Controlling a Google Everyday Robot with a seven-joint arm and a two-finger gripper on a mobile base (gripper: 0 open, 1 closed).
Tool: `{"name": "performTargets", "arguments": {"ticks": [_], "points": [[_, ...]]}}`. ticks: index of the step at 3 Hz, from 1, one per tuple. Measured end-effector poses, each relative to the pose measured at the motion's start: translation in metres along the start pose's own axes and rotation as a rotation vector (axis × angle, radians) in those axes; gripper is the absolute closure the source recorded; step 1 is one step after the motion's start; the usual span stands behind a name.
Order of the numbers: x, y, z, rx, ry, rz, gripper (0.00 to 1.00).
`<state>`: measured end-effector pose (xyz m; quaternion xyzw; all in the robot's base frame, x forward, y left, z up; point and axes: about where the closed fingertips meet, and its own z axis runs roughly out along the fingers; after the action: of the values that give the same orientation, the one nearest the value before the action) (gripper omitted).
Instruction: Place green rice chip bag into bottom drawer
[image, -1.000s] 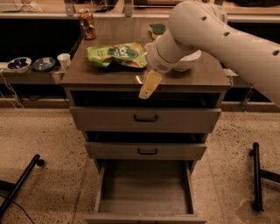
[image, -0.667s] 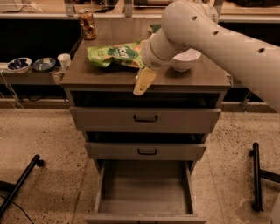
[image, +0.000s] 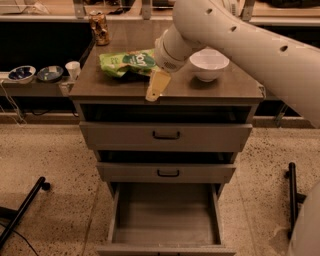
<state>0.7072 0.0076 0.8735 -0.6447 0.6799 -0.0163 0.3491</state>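
Note:
The green rice chip bag (image: 125, 62) lies crinkled on the cabinet top (image: 110, 87), left of centre. My gripper (image: 156, 87) hangs from the big white arm (image: 235, 35) just right of the bag's right end and low over the cabinet's front edge. It holds nothing that I can see. The bottom drawer (image: 167, 215) is pulled out below, its plain grey inside bare. The two upper drawers with black handles are slightly open.
A white bowl (image: 209, 64) stands on the cabinet top to the right of the gripper. A can (image: 99, 27) stands at the back left. Two dark bowls (image: 21, 73) and a white cup (image: 73, 69) sit on a low shelf at left. Black stand legs (image: 22, 212) lie on the floor.
The arm has swung left and a little back, bringing the gripper from the cabinet's front middle closer to the bag's right end. The bag has not moved.

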Motion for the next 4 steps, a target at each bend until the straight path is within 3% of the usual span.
{"name": "performTargets", "arguments": {"ticks": [1, 2, 3, 4], "points": [[0.004, -0.01, -0.017, 0.011, 0.027, 0.019, 0.0], [0.002, -0.016, -0.015, -0.012, 0.04, 0.025, 0.0], [-0.007, -0.023, 0.006, -0.04, 0.066, 0.018, 0.21], [-0.012, -0.026, 0.018, -0.05, 0.081, 0.012, 0.25]]}}
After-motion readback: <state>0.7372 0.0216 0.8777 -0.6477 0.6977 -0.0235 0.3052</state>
